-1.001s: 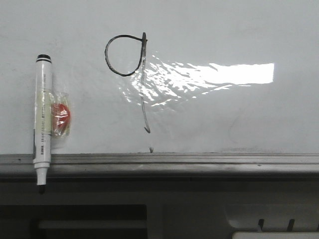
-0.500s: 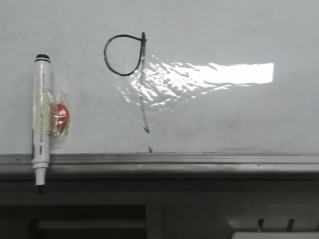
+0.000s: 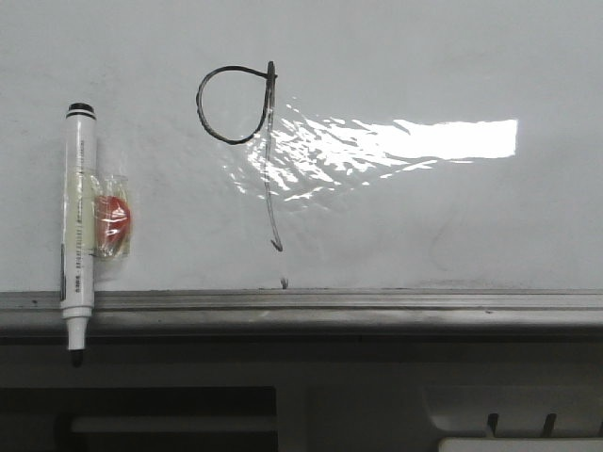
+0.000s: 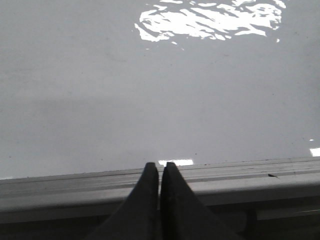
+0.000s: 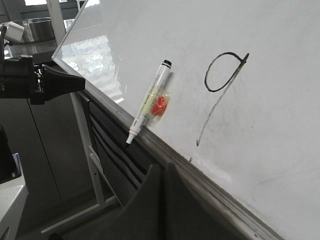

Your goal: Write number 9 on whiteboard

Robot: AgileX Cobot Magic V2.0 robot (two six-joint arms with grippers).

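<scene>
The number 9 (image 3: 247, 141) already stands on the whiteboard (image 3: 452, 217), loop and hooked tail complete, so the writing looks done. The marker (image 3: 78, 231) sits left of the figure, stuck to the board, tip past the ledge (image 3: 377, 301). Both arms hang below that ledge, left end effector (image 4: 160, 172) and right end effector (image 5: 164, 172) each closed, empty.

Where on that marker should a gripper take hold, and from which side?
Grip the marker on its upper barrel, above the red blob stuck to its right side. It lies flat on the whiteboard, tip down past the ledge, so probably approach square-on, jaws closing left-right.
</scene>
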